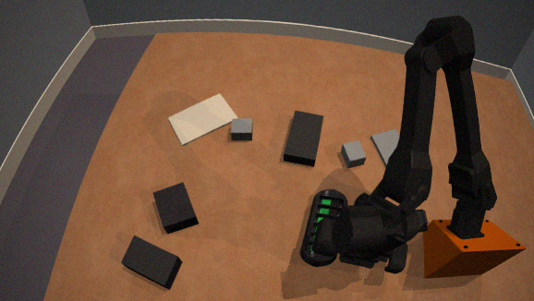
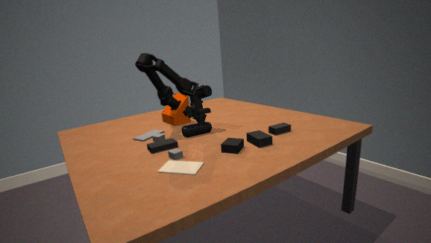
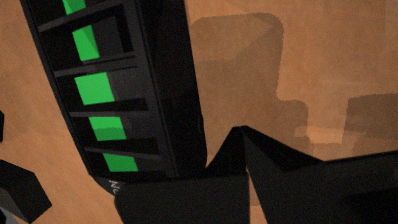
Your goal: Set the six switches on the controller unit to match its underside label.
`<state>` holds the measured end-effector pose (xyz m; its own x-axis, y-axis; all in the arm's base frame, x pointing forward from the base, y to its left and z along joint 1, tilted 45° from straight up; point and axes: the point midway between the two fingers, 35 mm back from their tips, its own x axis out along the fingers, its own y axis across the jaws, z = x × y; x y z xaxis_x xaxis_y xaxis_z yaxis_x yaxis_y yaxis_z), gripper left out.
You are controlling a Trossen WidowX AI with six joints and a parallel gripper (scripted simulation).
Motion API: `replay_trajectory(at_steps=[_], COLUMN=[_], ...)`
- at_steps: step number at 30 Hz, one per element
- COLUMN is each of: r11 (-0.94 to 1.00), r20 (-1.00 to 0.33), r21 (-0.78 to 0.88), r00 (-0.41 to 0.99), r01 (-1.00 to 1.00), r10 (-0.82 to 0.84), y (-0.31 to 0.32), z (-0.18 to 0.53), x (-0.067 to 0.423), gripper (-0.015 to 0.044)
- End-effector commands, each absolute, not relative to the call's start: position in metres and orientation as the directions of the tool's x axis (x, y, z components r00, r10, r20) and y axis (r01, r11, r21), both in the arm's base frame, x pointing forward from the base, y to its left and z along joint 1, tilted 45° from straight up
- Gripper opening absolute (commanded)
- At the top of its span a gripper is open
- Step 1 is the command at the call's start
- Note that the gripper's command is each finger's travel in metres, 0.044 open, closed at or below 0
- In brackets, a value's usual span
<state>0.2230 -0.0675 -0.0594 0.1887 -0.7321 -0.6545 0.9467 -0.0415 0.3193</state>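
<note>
The dark grey controller unit (image 1: 310, 226) (image 2: 192, 130) (image 3: 175, 105) sits flat on the bench in front of the arm's orange base, switches up. Several green switch ends show in the wrist view; the settings are hard to tell. Part of the row is cut off there, and the hand covers part of it in the top view. The underside label is hidden. My gripper (image 2: 200, 122) (image 3: 239, 133) is shut and empty, pointing down, with its tips low at the unit. In the top view the tips are hidden behind the hand; contact cannot be told.
A long dark block (image 1: 304, 138) (image 2: 162, 145), two small grey blocks (image 1: 241, 128) (image 1: 354, 153), a cream plate (image 1: 203, 118) (image 2: 181, 167) and a grey plate (image 1: 385, 142) (image 2: 149, 135) lie on the bench. More dark blocks (image 1: 175, 207) (image 1: 151, 262) lie farther left; the exterior view shows another (image 2: 280, 128).
</note>
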Motion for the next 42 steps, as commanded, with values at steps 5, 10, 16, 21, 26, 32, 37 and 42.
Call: replay_trajectory(at_steps=[5,10,16,21,26,32,37,42], r11=[-0.039,-0.039,-0.039,-0.039,-0.039,-0.038,-0.039,-0.039], r20=[-0.652,-0.652,-0.651,-0.651,-0.651,-0.651,-0.651,-0.652], r21=[0.319,0.320,0.320,0.320,0.320,0.320,0.320,0.320], r00=[0.190,0.190,0.190,0.190,0.190,0.190,0.190,0.190], r01=[0.947,0.947,0.947,0.947,0.947,0.947,0.947,0.947], r10=[-0.734,-0.734,-0.735,-0.735,-0.735,-0.735,-0.735,-0.734], y=[-0.069,-0.069,-0.070,-0.070,-0.071,-0.072,-0.072,-0.073], z=[-0.059,-0.059,-0.058,-0.058,-0.058,-0.058,-0.057,-0.057], x=[0.226,0.227,0.230,0.232,0.234,0.236,0.239,0.245], gripper=[0.0000,0.0000,0.0000,0.0000,0.0000,0.0000,0.0000,0.0000])
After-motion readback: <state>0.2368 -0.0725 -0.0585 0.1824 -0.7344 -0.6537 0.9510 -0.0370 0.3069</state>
